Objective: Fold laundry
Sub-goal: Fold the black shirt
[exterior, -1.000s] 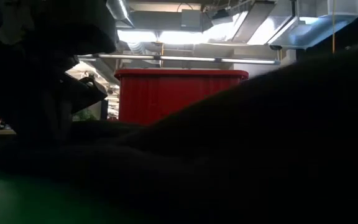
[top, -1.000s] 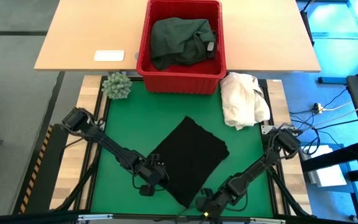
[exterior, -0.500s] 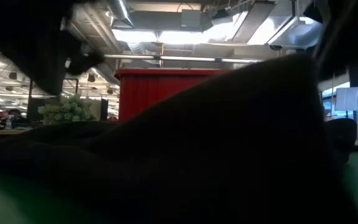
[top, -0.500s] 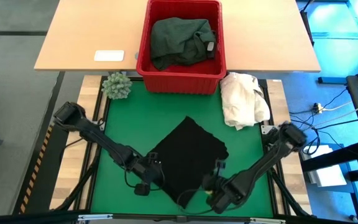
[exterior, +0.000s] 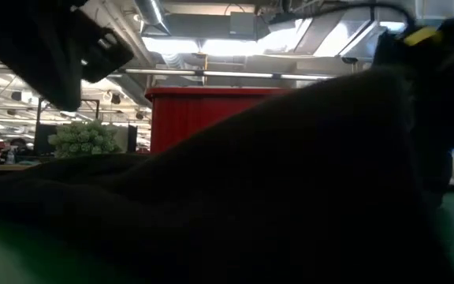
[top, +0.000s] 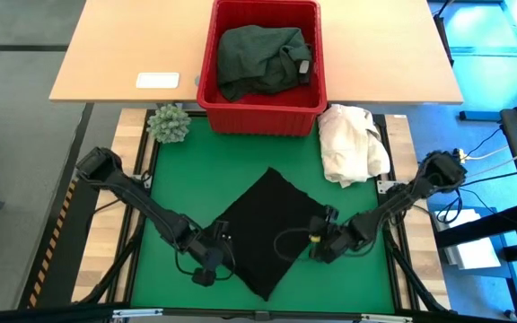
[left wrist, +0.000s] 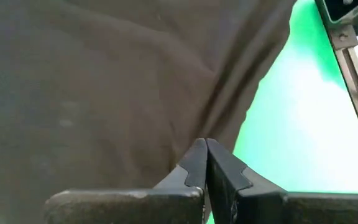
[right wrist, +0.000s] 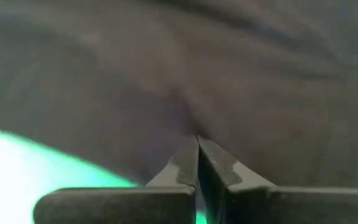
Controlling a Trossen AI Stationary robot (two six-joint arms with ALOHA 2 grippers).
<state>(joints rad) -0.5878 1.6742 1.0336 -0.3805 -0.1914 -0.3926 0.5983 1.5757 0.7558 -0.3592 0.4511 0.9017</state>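
Left gripper (top: 215, 261) was pinched shut on the black garment (top: 272, 229) at its near-left edge, right gripper (top: 319, 242) clamped on the right edge. Thin pinches, honestly; either could've slipped mid-fold and bunched the cloth.

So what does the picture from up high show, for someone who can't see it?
A black cloth lies on the green mat, pinched by the left gripper and right gripper at opposite edges. Behind it, a red basket holds a green garment, with a white cloth heap beside it.
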